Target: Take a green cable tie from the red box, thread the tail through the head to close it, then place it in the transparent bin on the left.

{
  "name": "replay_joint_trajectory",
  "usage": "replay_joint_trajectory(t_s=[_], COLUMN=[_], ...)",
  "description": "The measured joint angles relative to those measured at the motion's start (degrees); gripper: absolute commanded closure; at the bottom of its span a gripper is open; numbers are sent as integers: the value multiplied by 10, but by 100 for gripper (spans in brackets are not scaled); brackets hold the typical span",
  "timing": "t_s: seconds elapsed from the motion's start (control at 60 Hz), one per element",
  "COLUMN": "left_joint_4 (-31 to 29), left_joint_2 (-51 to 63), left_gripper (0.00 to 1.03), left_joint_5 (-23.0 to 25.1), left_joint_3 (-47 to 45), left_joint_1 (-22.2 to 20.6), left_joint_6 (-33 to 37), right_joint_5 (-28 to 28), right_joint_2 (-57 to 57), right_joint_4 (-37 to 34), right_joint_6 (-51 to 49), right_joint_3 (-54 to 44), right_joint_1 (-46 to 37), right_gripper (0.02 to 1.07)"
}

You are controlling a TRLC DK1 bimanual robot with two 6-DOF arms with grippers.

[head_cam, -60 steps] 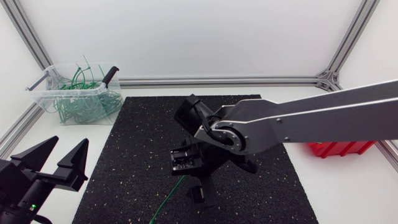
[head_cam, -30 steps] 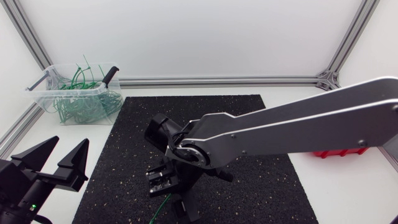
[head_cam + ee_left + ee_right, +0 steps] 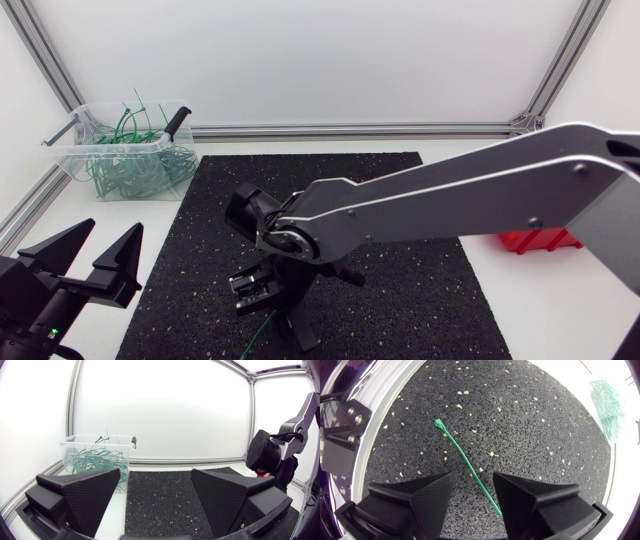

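So the tie (image 3: 467, 465) was already out of the red box (image 3: 535, 240), which sat at the worktop's right edge, mostly hidden under the right arm (image 3: 450, 205). The tie lay straight on the black mat (image 3: 400, 180) near the worktop's front edge, with its head end pointing away from the right end effector (image 3: 473, 476) and the strap running back between that end effector's fingers. Those fingers were spread, and as far as I could see they weren't pinching anything; the near end of the strap disappeared behind one finger, so I couldn't tell if it touched there. The left end effector (image 3: 113, 228) was parked at the front-left corner, also spread wide and holding nothing. The bin (image 3: 100, 147) sat at the back-left corner with a tangle of green ties already in it, well apart from both end effectors. My read is that this was the pick-up-for-threading step: nothing was looped yet, so the task was maybe a third done. Next move probably calls for the right one to drop and pinch the strap without letting it skid on the mat, then lift it so the left can come in and grab the head end. A thin, springy strap lying flat is fiddly to grab, so I'd go slow.
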Motion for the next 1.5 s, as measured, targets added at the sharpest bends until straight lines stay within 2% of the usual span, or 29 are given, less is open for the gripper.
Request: replay_joint_trajectory(t_s=[0.05,0.117,0.317,0.383,0.65,1.167,1.5], left_joint_4=[0,0,0,0,0,0,0], left_joint_2=[0,0,0,0,0,0,0], left_gripper=[4,4,4,4,4,4,4], left_joint_5=[0,0,0,0,0,0,0], left_joint_3=[0,0,0,0,0,0,0], left_joint_1=[0,0,0,0,0,0,-1], left_joint_6=[0,0,0,0,0,0,0], right_joint_5=[0,0,-2,-2,-6,0,7], right_joint_2=[1,5,19,20,29,26,-5], right_joint_4=[-1,-4,-11,-14,-43,-40,-4], right_joint_6=[0,0,-5,-7,-13,-13,5], right_joint_3=[2,5,9,11,26,21,-21], right_joint_1=[0,0,0,0,0,0,-9], right_gripper=[58,65,66,73,78,100,101])
